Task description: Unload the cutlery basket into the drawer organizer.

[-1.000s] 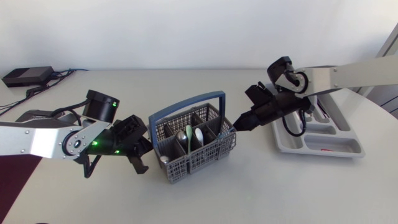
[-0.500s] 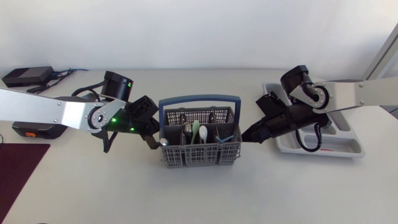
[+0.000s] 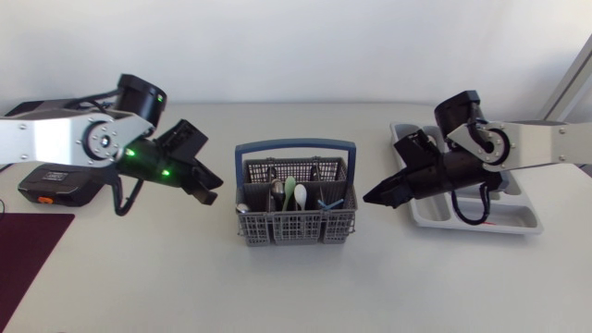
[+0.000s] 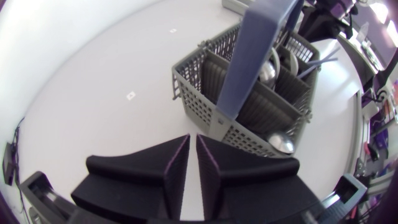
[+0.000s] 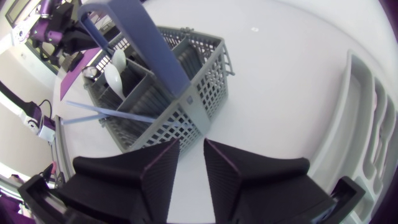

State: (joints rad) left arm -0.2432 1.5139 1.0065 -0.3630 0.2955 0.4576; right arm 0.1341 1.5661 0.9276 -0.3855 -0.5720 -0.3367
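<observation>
The grey cutlery basket (image 3: 298, 220) with a blue handle (image 3: 296, 145) stands mid-table, holding a white spoon (image 3: 301, 194), a green spoon (image 3: 289, 191), metal spoons and a blue piece (image 3: 330, 202). My left gripper (image 3: 207, 191) hangs a short way off the basket's left side, fingers together and empty; the left wrist view shows the left gripper (image 4: 193, 140) just short of the basket (image 4: 202, 102). My right gripper (image 3: 371, 197) is off the basket's right side, touching nothing. In its own view the right gripper (image 5: 191, 146) has its fingers slightly parted before the basket (image 5: 186, 109). The grey organizer (image 3: 518, 222) lies under my right arm.
A black and orange box (image 3: 46, 188) sits behind my left arm at the left edge. A dark red mat (image 3: 28, 248) covers the front left corner. A black adapter (image 3: 42, 113) with cables lies at the back left.
The basket has been turned square to the table. Both grippers have since drawn back from its sides, the left one up and leftward. The right fingers have parted a little.
</observation>
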